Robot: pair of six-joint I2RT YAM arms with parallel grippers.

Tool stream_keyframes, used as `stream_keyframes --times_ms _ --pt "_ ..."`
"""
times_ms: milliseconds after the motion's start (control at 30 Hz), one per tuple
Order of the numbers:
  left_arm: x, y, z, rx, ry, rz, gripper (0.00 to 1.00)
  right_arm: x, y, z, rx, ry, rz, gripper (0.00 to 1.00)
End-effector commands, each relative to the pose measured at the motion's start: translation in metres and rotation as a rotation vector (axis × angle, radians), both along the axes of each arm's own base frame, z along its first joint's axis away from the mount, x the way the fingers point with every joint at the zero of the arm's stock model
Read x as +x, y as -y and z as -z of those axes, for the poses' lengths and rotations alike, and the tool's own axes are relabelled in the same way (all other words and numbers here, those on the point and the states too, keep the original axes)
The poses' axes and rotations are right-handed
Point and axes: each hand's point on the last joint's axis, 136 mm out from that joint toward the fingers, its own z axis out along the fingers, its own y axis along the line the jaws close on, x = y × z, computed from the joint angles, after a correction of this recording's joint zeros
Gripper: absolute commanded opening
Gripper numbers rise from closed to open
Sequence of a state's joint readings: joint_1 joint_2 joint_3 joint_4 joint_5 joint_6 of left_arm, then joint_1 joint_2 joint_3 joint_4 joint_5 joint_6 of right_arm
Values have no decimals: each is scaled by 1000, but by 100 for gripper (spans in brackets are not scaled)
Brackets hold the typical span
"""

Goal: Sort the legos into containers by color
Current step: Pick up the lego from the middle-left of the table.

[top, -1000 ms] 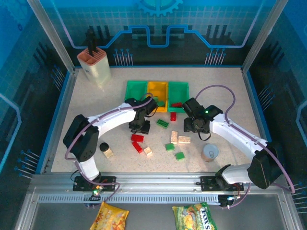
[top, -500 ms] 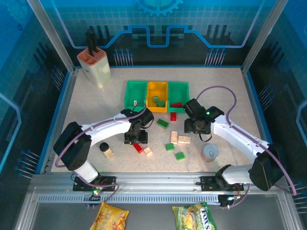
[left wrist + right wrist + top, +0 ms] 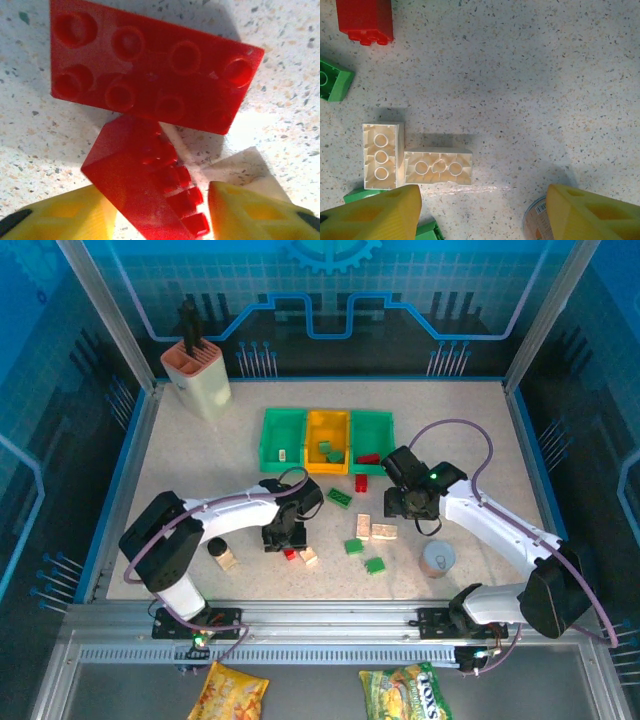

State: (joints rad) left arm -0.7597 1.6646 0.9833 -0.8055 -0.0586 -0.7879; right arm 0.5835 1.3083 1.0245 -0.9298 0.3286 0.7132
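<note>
My left gripper is low over the table, its yellow fingers closed in on a small red brick that lies on its side, studs toward the right finger. A larger red brick lies flat just beyond. My right gripper hangs open above bare table, beside two cream bricks. The left green bin holds a cream brick, the yellow bin green ones, the right green bin a red one. Green, red and cream bricks lie loose between the arms.
A tin can stands near the right gripper's right finger. A tan piece with a black cap sits left of the left gripper. The cream-and-pink holder stands at the back left. Snack bags lie below the rail.
The left gripper has come toward the near edge and dropped onto the red bricks, widening and then closing around the small one. The right arm has not moved.
</note>
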Motion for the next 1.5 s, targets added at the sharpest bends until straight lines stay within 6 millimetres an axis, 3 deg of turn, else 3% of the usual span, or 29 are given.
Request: stream_keyframes --times_ms 0,300,533,933,1133,1467 --pt "-9 -1 7 6 -32 -11 45 -5 -4 4 -1 -21 -28 68" --pt "-8 -5 0 25 -15 -7 31 -3 -5 5 -1 -23 -29 68" --pt "-8 -12 -10 42 9 1 27 -1 -9 6 3 -30 -31 67" --pt "10 -3 -56 3 95 32 27 1 -9 7 -4 -30 -31 67" --pt "37 23 -75 -42 153 82 27 -4 0 4 -24 -18 -16 67" --pt "105 99 -97 -160 248 177 28 -20 24 -4 -51 7 34 67"
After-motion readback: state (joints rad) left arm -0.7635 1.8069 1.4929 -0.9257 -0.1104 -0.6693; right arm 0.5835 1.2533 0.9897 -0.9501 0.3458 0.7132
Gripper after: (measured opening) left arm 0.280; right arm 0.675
